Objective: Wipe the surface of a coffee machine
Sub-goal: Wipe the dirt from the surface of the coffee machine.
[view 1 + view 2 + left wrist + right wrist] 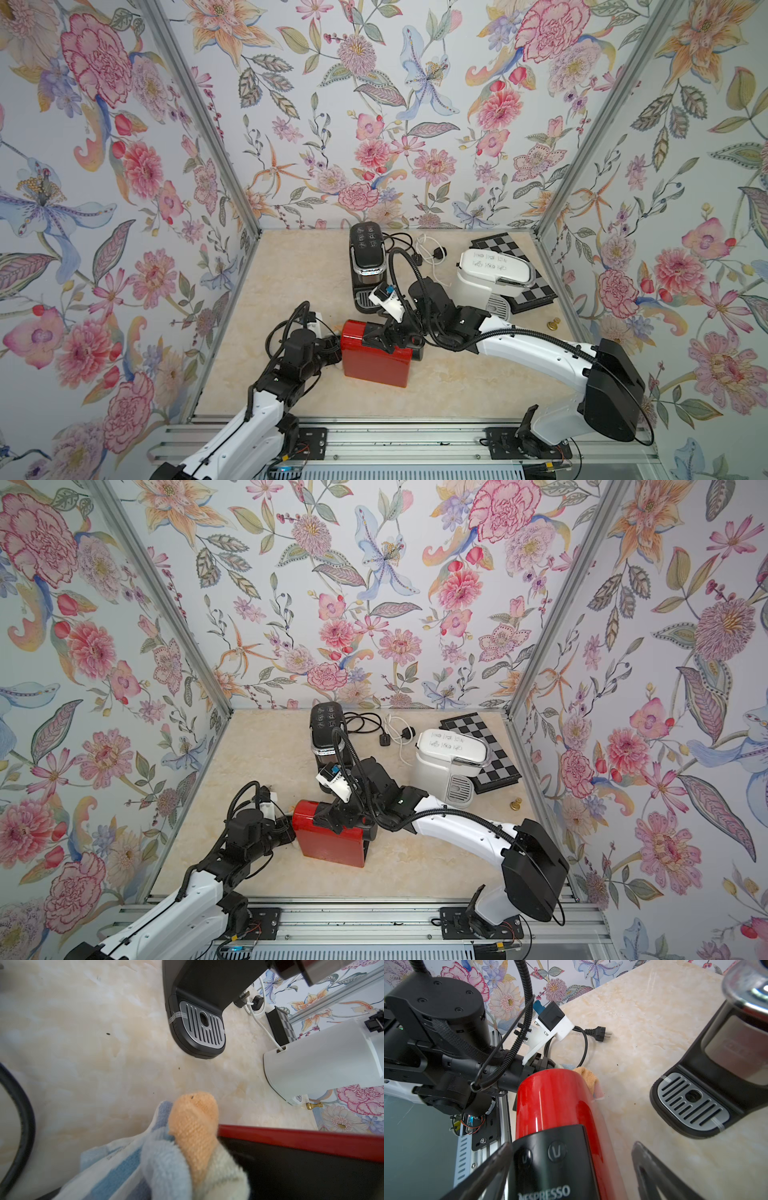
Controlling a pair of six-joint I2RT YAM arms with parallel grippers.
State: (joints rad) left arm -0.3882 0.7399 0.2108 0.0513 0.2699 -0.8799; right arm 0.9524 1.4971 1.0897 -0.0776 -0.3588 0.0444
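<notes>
Presently, left gripper (332,348) clamps cloth (193,1126) against red machine (374,363), lower centre of frame; right gripper (569,1147) straddles it, jaws spread, not gripping. Risk: wiping pressure shoves the unbraced machine sideways.

The red Nespresso coffee machine (376,365), glossy with a black button panel on top, stands upright mid-counter, nearer the front edge. A bunched terry cloth (193,1126), striped orange, blue and white, touches its rear, the side facing the counter's left edge.

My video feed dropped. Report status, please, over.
Left gripper shut on cloth, at red machine. Right gripper open, astride it. Black machine near, not touching.
</notes>
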